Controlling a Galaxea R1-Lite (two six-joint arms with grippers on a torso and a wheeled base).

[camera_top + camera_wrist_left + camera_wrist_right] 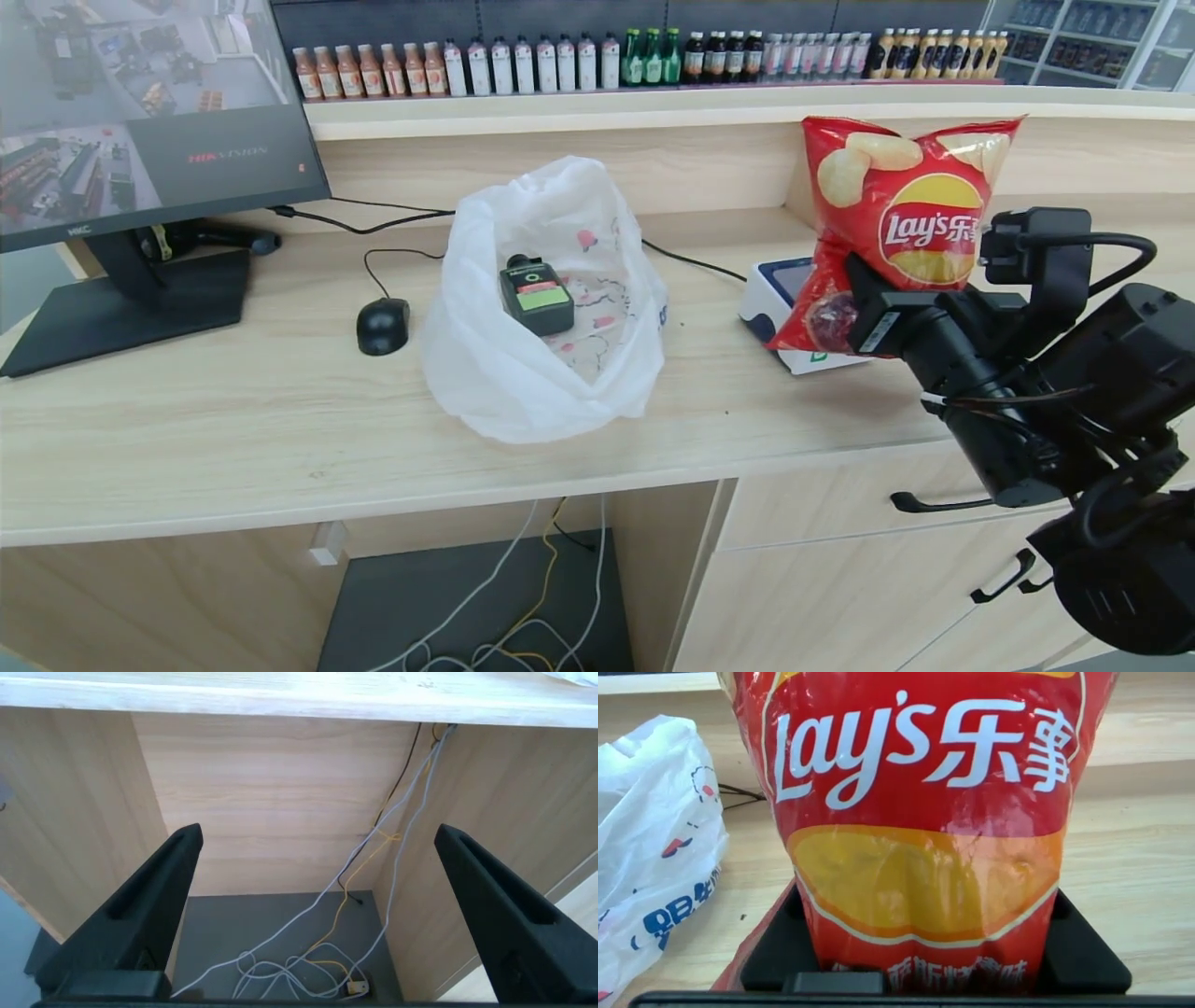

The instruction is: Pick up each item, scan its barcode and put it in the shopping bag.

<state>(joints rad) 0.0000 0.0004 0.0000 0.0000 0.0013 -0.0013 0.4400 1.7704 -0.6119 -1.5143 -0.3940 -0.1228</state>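
Observation:
A red chip bag (896, 215) stands upright above the right part of the counter, my right gripper (845, 313) shut on its lower end. In the right wrist view the chip bag (924, 831) sits between the two black fingers (771, 947) of the right gripper (924, 961). Just below and behind the chips lies a white and blue scanner (780, 308). The white shopping bag (541, 308) sits open mid-counter with a dark box with a green label (536, 295) inside; the shopping bag (654, 859) lies beside the chips. My left gripper (318, 838) hangs open under the counter, holding nothing.
A monitor (140, 121) on its stand fills the counter's left end, with a black mouse (382, 326) next to the bag. Bottles (644, 61) line the back shelf. Loose cables (374, 887) hang below the counter; drawer handles (934, 504) are at the right.

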